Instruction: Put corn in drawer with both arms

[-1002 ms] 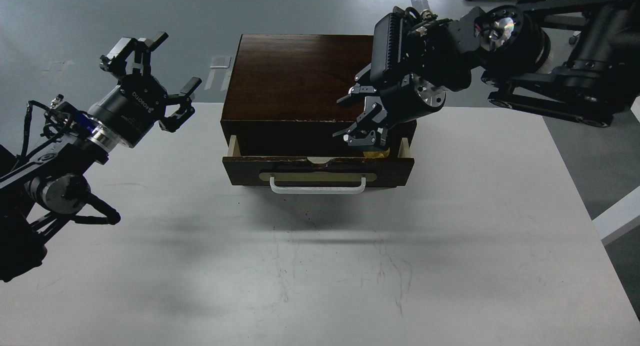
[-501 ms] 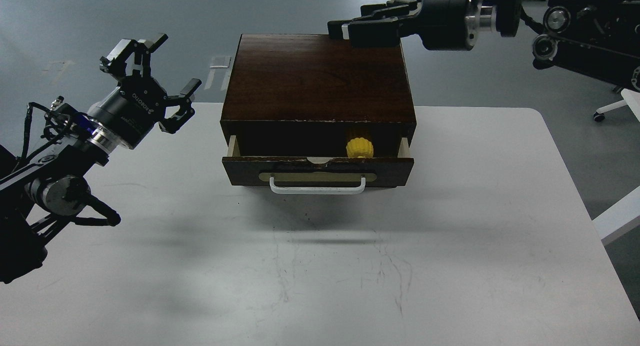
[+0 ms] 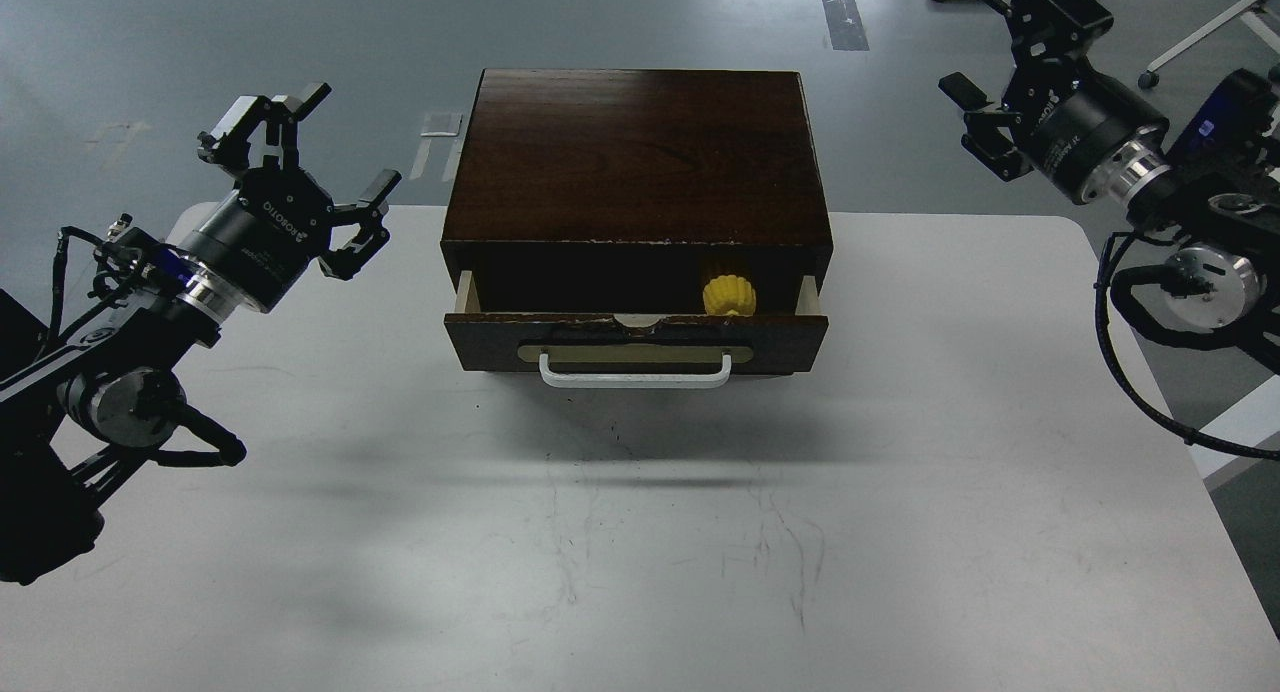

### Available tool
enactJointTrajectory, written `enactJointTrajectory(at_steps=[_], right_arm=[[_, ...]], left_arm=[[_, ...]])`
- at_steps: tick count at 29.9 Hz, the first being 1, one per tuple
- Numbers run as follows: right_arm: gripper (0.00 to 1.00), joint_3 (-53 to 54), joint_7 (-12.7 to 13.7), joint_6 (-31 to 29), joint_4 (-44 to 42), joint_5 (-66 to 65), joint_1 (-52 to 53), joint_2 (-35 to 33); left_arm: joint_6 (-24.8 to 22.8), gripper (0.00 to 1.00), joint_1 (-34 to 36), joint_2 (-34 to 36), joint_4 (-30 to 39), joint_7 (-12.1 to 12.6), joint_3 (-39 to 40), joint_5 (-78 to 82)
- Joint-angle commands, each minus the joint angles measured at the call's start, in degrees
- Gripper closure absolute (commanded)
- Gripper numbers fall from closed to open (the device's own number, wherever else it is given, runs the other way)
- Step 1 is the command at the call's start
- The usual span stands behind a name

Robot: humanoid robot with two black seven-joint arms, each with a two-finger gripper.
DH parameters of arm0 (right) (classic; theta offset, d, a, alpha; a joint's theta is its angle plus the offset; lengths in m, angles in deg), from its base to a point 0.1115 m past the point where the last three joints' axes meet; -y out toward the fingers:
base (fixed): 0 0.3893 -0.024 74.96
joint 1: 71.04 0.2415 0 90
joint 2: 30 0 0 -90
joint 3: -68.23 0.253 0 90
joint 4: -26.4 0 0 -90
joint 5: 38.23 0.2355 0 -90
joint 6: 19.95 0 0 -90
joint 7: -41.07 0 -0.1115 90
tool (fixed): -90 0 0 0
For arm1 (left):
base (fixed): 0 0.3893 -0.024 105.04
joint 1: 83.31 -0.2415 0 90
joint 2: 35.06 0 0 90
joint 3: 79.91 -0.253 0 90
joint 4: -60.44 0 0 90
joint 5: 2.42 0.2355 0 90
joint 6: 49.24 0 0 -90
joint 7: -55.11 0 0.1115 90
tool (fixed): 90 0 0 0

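Both jaws stand spread and empty: left gripper (image 3: 290,162) and right gripper (image 3: 1015,67) hang well apart from the drawer (image 3: 636,337) between them. Corn (image 3: 729,295) lies inside, right side. Shoving the drawer crookedly could jam it or slide the box (image 3: 640,152) along the bench (image 3: 640,532).

You see a white bench (image 3: 640,532), scuffed and scratched near its front, on a grey floor (image 3: 300,22); a white chair base (image 3: 1200,32) stands at upper right.

White table (image 3: 640,532), faint scratches on its surface, dark wooden box (image 3: 640,152) standing at its far middle
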Motion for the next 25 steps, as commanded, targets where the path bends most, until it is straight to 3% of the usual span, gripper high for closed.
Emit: enactJointTrajectory(at_steps=[1, 7, 25], right_arm=[[0.04, 4.15, -0.01, -3.51, -1.40, 3.48, -6.54, 1.26], [0.04, 6.00, -0.01, -11.69, -4.38, 3.48, -13.33, 1.79], [0.00, 5.92, -0.01, -11.35, -4.30, 3.13, -15.36, 5.84]], left_arm=[[-0.01, 0.02, -0.39, -0.64, 0.07, 0.00, 0.29, 0.62], [0.08, 0.02, -0.39, -0.90, -0.02, 0.00, 0.29, 0.62], [0.08, 0.02, -0.74, -1.34, -0.02, 0.00, 0.29, 0.97]])
